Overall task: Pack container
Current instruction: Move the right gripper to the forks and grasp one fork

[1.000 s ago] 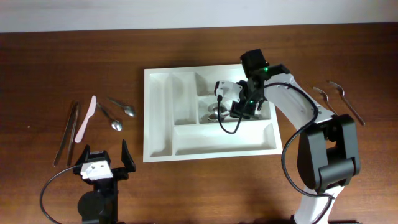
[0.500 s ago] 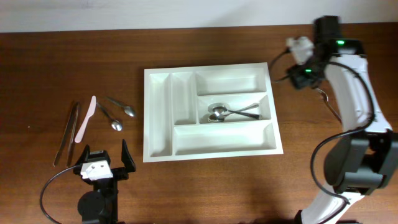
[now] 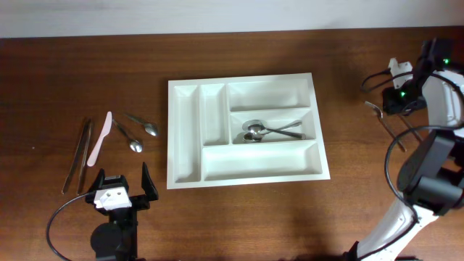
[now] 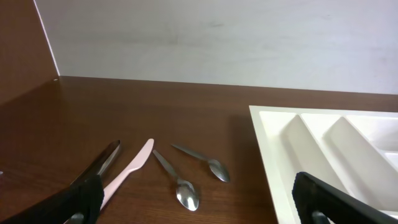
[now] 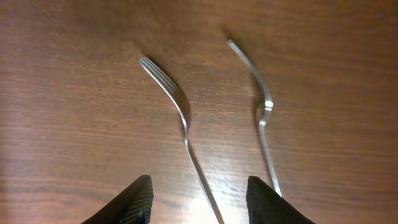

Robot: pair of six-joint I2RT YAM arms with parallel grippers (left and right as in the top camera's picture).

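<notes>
- Dark brown wooden table (image 3: 58, 58) fills the scene, its grain running left to right.
- At the near edge on the left, the left gripper (image 3: 122, 188) sits low over the wood with its black fingers spread wide and nothing between them.
- Just beyond it lies loose cutlery: a pair of long dark metal tongs (image 3: 78, 156) furthest left and a pale pink knife (image 3: 100, 138) beside them. Next come two small spoons, one (image 3: 130, 139) nearer and one (image 3: 143, 125) a little further back, both lying flat and apart from each other.
- In the middle of the table sits the container (image 3: 171, 134), flat on the wood, well to the right of that cutlery. It has two narrow upright slots on its left side and three wide ones stacked on its right.
- Two metal spoons (image 3: 268, 131) lie together in the middle wide compartment, bowls to the left and handles crossing toward the right.
- Further back at the right edge, well clear of the container, the right gripper (image 5: 199, 202) hangs over the wood, fingers parted and holding nothing.
- Under it a fork (image 5: 177, 102) lies flat, its handle running between the two fingertips; I can't tell whether they touch it.
- Beside the fork lies a second slim metal utensil (image 5: 261, 106) with a kink in its handle, its head seen edge-on.
- Along the far edge runs a plain pale wall (image 4: 217, 37).
</notes>
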